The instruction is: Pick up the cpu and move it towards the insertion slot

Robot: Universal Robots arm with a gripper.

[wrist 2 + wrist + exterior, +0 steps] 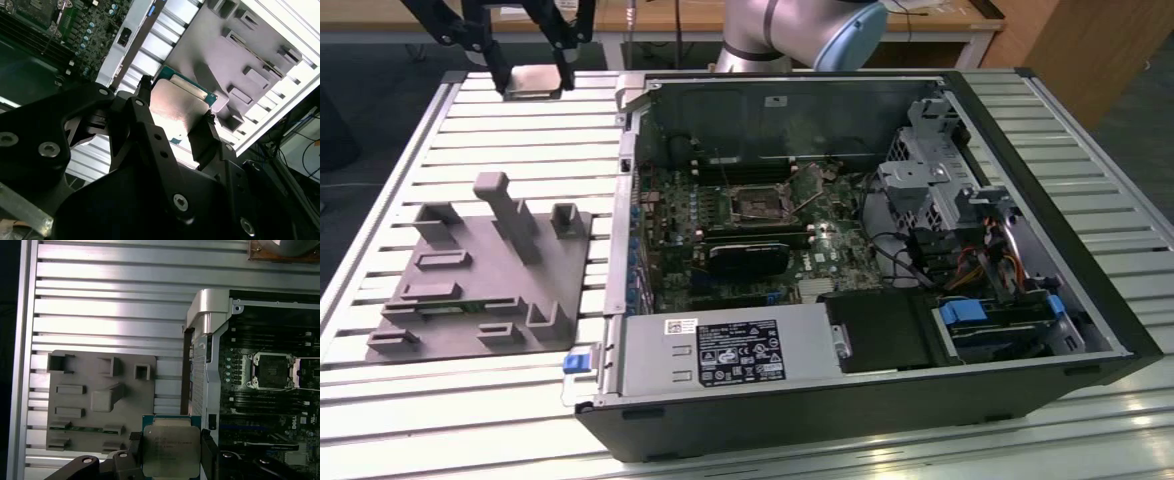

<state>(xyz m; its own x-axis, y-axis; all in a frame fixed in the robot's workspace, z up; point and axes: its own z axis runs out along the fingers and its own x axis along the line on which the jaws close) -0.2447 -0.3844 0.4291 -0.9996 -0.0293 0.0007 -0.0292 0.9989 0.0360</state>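
My gripper (531,78) is shut on the cpu (534,84), a flat silver square, and holds it in the air near the far end of the table, towards the exterior view's left. Both wrist views show the cpu (170,440) (181,107) pinched edge to edge between two black fingers (135,452) (142,100), its green rim showing. The insertion slot (761,201) (272,371) is a dark square in a silver bracket on the green motherboard inside the open computer case. It lies towards the exterior view's right of the gripper and lower down.
A grey plastic fixture (480,270) (100,400) with raised blocks lies on the slatted metal table (414,140) beside the case. The black case wall (854,420), a drive cage (927,180) and cables (974,260) surround the motherboard. The arm's base (787,35) stands behind the case.
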